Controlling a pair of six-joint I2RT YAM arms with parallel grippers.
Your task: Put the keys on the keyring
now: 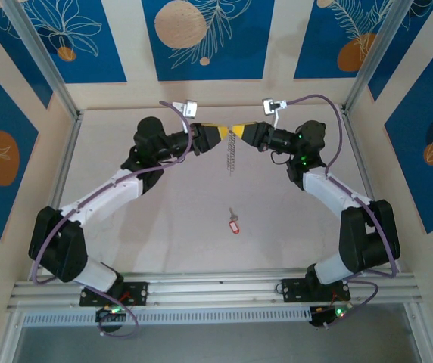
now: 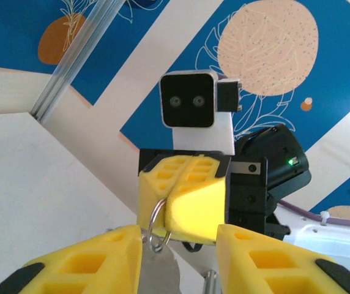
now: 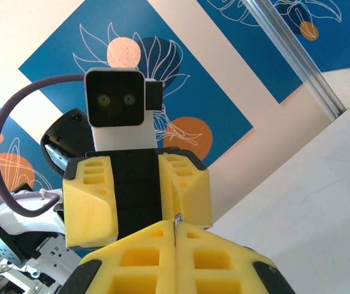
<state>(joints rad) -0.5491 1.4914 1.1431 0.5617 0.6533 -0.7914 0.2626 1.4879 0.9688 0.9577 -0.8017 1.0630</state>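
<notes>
**Far centre of the table (image 1: 163, 227):** your two arms meet nose to nose over the keyring (image 1: 232, 153), which trails down between them. The right gripper (image 1: 248, 135) is clenched on it. From that arm's wrist camera its fingers (image 3: 138, 257) press flat together, with a sliver of the keyring (image 3: 176, 222) standing up from the seam. The left gripper (image 1: 212, 137) has its jaws parted, with nothing clamped between them. The keys (image 1: 234, 224), silver blade and red tag, lie on the table nearer the arm bases, well apart from both grippers.

The step in hand looks like a second hold on the keyring. Bring your left fingers in squarely on the free arc just beside the right's clamp. Close without pulling, or the loop may twist out of the pinch.

The left wrist camera gives you detail too small to read from overhead. There the keyring (image 2: 155, 222) bulges from the seam of the right gripper (image 2: 167, 211), close against the inner edge of one left finger (image 2: 101, 260). The overhead view, in turn, gives you where the keys lie for the pick to come.
</notes>
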